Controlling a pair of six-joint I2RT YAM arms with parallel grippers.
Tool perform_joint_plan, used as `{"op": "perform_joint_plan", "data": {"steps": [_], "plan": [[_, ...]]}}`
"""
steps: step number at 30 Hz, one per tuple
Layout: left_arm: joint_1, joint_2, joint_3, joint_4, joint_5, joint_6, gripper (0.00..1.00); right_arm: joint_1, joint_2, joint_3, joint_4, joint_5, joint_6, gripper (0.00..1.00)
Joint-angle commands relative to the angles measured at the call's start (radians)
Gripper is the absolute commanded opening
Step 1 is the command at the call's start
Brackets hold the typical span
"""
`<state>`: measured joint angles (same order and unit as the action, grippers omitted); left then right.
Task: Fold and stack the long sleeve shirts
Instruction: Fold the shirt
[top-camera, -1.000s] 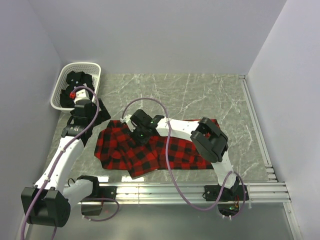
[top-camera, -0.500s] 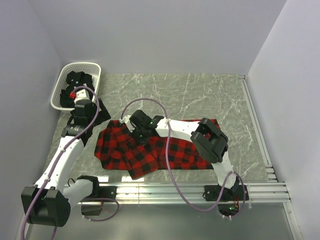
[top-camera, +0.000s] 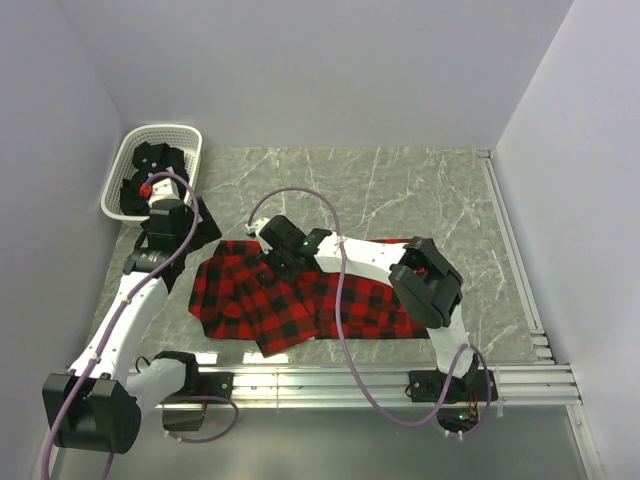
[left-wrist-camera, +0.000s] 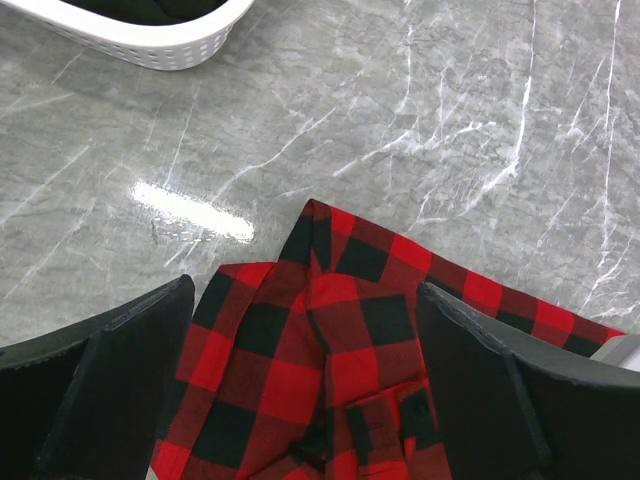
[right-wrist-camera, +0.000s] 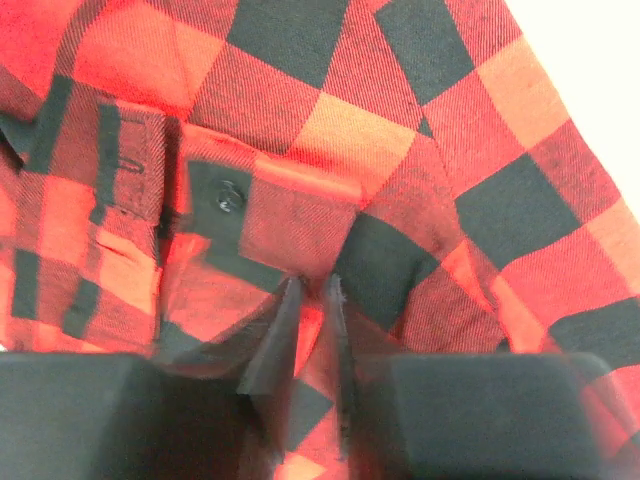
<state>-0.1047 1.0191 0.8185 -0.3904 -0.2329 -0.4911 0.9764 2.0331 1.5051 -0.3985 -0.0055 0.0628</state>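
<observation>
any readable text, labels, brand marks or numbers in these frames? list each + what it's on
None readable in any view.
No lettering shows on the red-and-black flannel shirt, the white basket, the marble table, the left arm or the right arm.
The shirt button carries no legible marking.

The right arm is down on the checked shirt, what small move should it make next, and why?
Probably raise the right gripper a little to lift the cloth: its jaws look pinched on a fold of the red-and-black flannel shirt beside a button, and the shirt lies rumpled on the table. The left gripper hangs open above a shirt corner.
</observation>
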Motion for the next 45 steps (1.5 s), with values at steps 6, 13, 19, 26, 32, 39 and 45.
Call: {"op": "perform_joint_plan", "data": {"steps": [6,13,19,26,32,39,45], "plan": [[-0.003,-0.005,0.016,0.015,0.012,0.008,0.98,-0.038,-0.005,0.027,0.065,-0.091,0.089,0.61],[-0.003,-0.004,0.016,0.016,0.02,0.008,0.98,-0.051,0.021,0.017,0.102,-0.136,0.13,0.62],[-0.003,-0.005,0.013,0.016,0.02,0.009,0.98,-0.05,0.073,0.037,0.105,-0.174,0.132,0.61],[-0.003,-0.007,0.013,0.018,0.024,0.009,0.98,-0.047,0.088,0.035,0.109,-0.214,0.129,0.56],[-0.003,-0.008,0.013,0.018,0.023,0.009,0.98,-0.048,0.079,0.035,0.115,-0.249,0.118,0.31],[-0.003,-0.008,0.013,0.018,0.02,0.011,0.98,-0.047,0.041,0.041,0.102,-0.251,0.1,0.0],[-0.003,-0.01,0.014,0.019,0.024,0.008,0.98,-0.047,-0.108,0.056,0.087,-0.211,0.062,0.0]]}}
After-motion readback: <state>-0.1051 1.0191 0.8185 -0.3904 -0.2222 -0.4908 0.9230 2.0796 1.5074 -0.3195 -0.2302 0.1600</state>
